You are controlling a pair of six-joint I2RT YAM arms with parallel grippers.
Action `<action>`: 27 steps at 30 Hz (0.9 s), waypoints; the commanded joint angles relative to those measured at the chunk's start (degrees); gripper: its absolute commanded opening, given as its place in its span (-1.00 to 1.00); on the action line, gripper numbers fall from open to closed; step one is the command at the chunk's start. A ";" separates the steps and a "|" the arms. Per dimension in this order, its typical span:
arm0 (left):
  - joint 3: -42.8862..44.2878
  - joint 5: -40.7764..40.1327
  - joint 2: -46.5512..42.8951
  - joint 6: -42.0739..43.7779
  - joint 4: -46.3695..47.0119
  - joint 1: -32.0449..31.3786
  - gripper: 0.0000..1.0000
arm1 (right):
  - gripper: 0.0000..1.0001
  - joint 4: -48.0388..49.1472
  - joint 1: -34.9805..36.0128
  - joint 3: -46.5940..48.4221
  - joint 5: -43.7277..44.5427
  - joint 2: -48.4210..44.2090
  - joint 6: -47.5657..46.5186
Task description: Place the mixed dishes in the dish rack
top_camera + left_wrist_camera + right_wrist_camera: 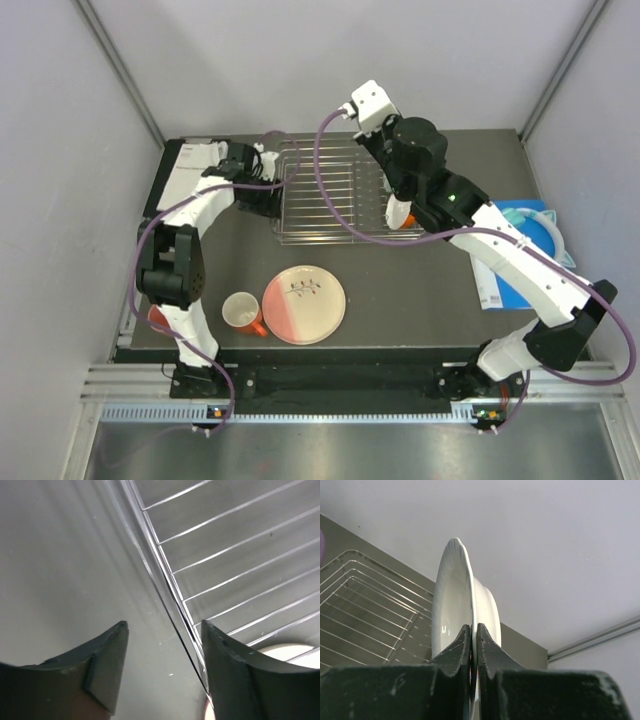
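Right wrist view: white dish stands on edge, rim pinched between the nearly closed jaws of the right gripper, over the dish rack near its right end. The top external view hides that grip under the arm. It shows the pink-and-cream plate and orange mug, side by side on the table in front of the rack. Left wrist view: left gripper wide open, holding nothing, the rack's edge wire running between its fingers. Teal headphones lie far right.
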 commanded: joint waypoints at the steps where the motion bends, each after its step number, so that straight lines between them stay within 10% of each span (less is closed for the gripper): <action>1: 2.12 3.18 -0.68 8.20 -2.89 -0.57 0.26 | -1.00 6.38 -2.94 4.49 -2.57 -3.09 0.90; 15: -2.09 5.11 -3.92 24.56 -7.91 -1.62 0.22 | -1.00 5.32 -8.75 2.04 -11.26 -4.23 0.91; 21: -4.74 8.62 -7.01 34.22 -8.25 -1.63 -0.76 | -1.00 11.22 -10.15 -2.90 -16.20 -6.52 -0.94; 27: -4.29 9.60 -6.83 39.17 -12.40 -1.63 -0.81 | -1.00 9.46 -10.50 -2.80 -16.64 -6.25 -0.68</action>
